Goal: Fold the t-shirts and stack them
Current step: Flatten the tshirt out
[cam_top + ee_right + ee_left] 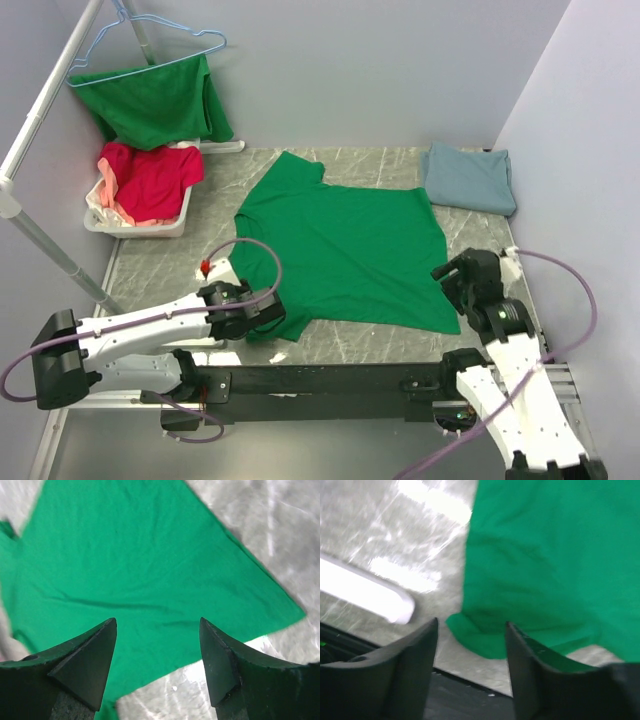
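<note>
My left gripper (472, 627) sits at the lower left of the frame, jaws parted and holding nothing, just over the lower-left corner of the green t-shirt (345, 245). My right gripper (158, 625), at lower right, stands wide and empty above the shirt's lower-right corner. The shirt lies spread flat mid-frame on the table (400, 160). A folded blue-grey t-shirt (470, 178) rests at upper right.
</note>
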You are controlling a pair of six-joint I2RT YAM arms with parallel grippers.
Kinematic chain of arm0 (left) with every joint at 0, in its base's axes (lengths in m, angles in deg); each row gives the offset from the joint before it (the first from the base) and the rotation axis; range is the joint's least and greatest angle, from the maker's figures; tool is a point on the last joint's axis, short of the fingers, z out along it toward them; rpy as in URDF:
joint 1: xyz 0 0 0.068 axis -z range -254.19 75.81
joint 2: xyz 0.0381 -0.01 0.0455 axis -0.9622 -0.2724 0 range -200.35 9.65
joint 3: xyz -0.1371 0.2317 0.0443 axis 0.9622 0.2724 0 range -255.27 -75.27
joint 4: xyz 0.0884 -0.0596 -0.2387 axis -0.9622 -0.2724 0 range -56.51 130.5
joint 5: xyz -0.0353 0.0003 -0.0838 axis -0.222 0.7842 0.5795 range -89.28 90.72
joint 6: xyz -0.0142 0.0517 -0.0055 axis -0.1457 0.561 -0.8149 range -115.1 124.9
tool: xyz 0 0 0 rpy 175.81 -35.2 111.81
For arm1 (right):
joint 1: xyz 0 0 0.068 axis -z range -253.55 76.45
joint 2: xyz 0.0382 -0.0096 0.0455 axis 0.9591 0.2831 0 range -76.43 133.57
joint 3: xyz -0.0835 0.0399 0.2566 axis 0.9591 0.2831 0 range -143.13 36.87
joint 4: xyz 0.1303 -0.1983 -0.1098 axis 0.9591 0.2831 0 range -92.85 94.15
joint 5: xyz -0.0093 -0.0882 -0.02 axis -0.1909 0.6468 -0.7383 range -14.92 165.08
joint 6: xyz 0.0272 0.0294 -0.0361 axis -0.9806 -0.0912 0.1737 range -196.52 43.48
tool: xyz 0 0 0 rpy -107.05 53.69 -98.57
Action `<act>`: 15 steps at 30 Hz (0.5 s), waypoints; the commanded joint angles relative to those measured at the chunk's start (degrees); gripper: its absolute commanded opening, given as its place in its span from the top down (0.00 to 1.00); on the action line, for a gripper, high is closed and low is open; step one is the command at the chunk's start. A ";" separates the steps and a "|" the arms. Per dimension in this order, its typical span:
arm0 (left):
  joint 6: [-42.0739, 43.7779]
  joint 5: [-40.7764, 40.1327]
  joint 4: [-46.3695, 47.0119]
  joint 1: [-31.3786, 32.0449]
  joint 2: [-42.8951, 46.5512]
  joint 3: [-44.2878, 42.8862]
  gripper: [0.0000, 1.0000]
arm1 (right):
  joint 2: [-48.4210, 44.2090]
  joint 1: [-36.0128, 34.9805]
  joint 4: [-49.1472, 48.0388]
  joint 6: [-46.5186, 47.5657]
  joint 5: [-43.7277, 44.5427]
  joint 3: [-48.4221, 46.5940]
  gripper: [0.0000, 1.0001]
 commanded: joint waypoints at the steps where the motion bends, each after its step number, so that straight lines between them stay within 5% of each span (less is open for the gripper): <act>1: 1.99 -8.10 0.63 0.26 -2.60 -7.90 0.35 | 10.34 -0.15 -10.89 9.30 -3.03 -2.22 0.26; 5: 11.80 -10.14 6.59 -5.17 -8.40 -13.79 0.28 | 21.78 -0.23 -15.63 16.23 -6.62 -5.74 0.27; 11: 30.52 0.39 26.89 -19.32 -16.75 -16.43 0.29 | 35.51 -0.94 -16.25 19.50 -6.02 -12.42 0.26; 15: 37.32 6.20 31.65 -25.31 -25.09 -21.86 0.29 | 40.34 -0.94 -16.00 20.73 -4.97 -14.88 0.25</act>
